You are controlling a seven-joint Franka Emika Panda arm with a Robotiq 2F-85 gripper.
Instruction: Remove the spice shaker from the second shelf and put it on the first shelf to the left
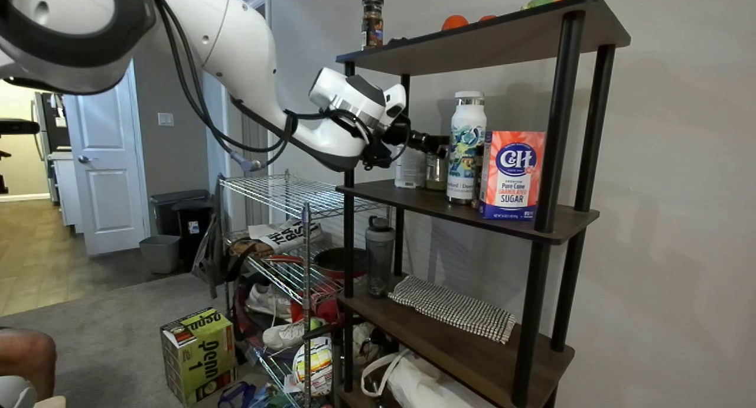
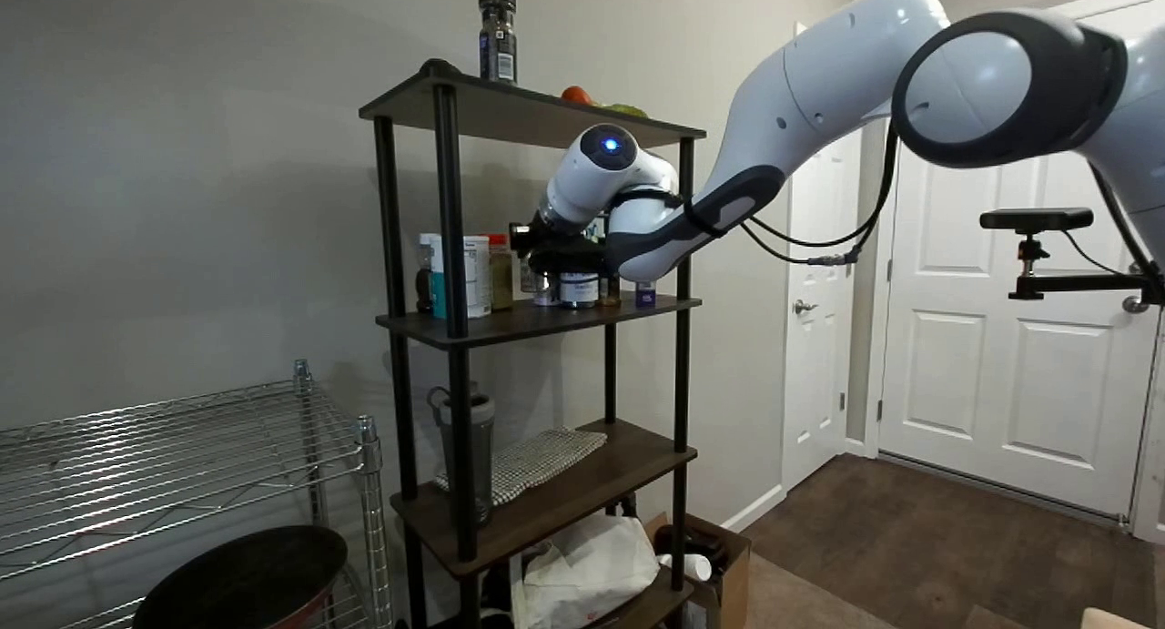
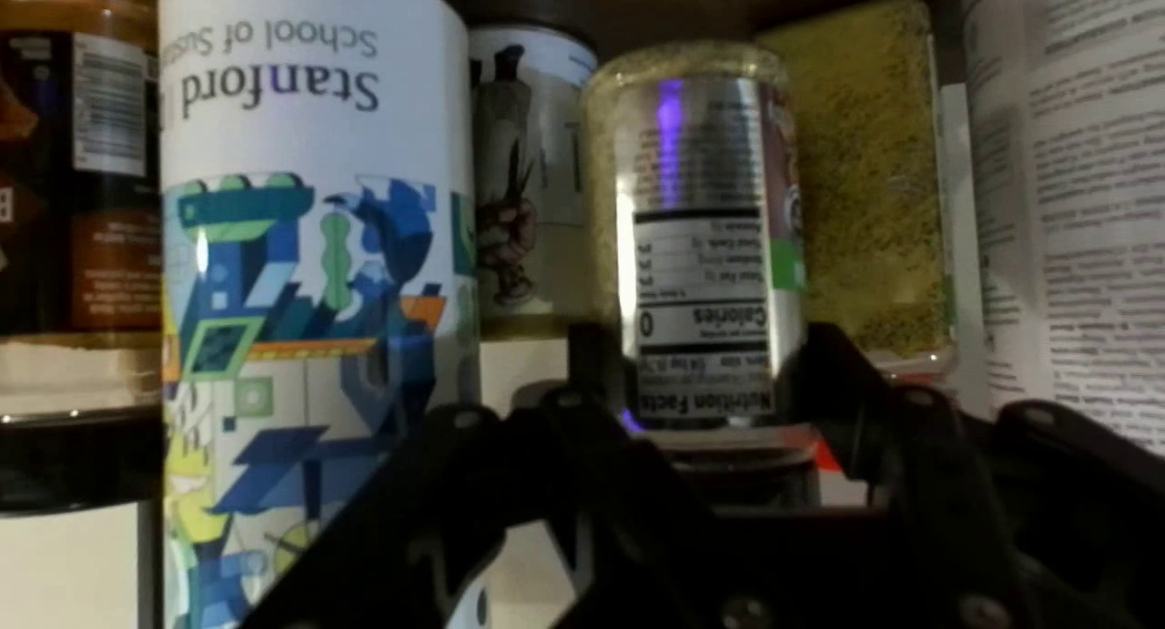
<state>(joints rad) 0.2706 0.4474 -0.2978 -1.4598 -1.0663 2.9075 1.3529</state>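
Observation:
The spice shaker [image 3: 710, 247], a clear cylinder with a Nutrition Facts label, stands between my fingers in the wrist view, which is upside down. My gripper [image 3: 701, 374] has a black finger pressed against each side of the shaker near its cap. In an exterior view the shaker [image 2: 528, 276] shows just under the gripper [image 2: 526, 239]. Its base looks slightly above the second shelf [image 2: 491, 330], though I cannot tell for sure. The second shelf [image 1: 378, 191] and the first shelf [image 1: 484, 51] show in both exterior views; the gripper [image 1: 434, 145] is between these boards.
A Stanford bottle [image 3: 319, 110], a picture-labelled jar [image 3: 537, 156], a green spice container [image 3: 865, 156] and a white canister [image 3: 1065, 156] crowd the shaker. A sugar box [image 1: 512, 175] is further right. Black posts [image 1: 546, 178] hold the boards. A dark spice bottle [image 1: 372, 24] and tomatoes [image 1: 455, 22] are on top.

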